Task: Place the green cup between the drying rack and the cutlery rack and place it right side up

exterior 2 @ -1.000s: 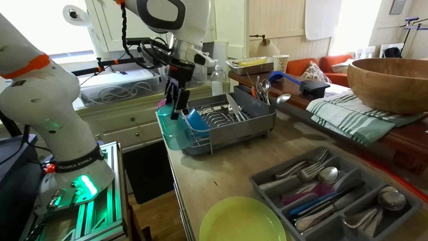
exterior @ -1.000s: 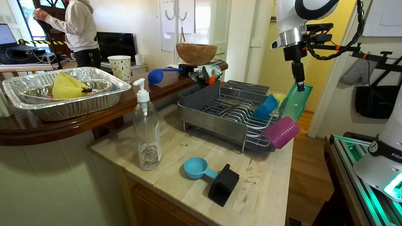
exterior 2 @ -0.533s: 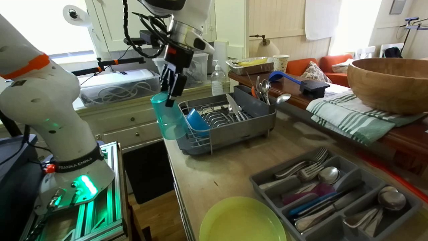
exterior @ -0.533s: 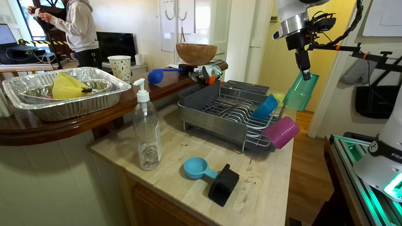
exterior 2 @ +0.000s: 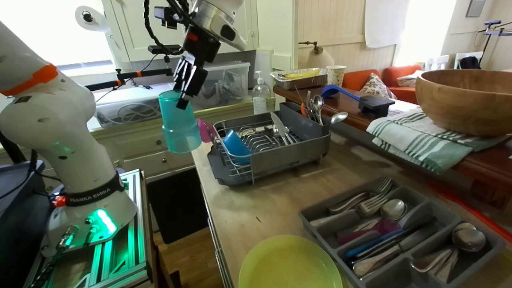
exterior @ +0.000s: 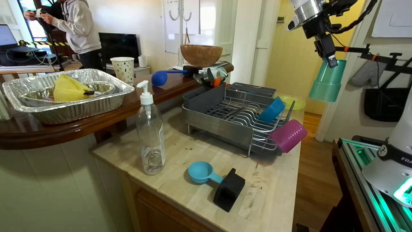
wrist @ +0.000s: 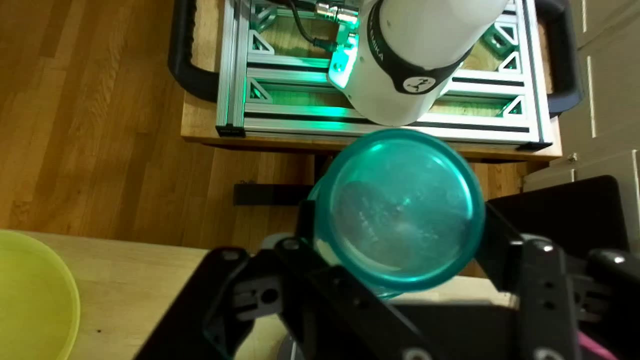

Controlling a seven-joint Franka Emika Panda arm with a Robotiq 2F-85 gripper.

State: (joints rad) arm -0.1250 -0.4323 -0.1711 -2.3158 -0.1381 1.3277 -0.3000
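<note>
Within the pincer [exterior 2: 180, 97], I have the green cup [exterior 2: 181, 128] gripped, mouth down, near its base; expect light, slick, slightly flexible plastic: clamp opposite sidewalls.

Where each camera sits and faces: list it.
An exterior view: near the pump bottle, facing the drying rack; pincer, robot base frame right.
An exterior view: near the cutlery tray, facing the drying rack; arm frame left.
Wrist view: on the wrist, facing down past pincer to robot base.
Both exterior views share drying rack, green cup.

The green cup [exterior 2: 181, 129] hangs inverted — tilted, apart from the drying rack [exterior 2: 276, 161].
</note>
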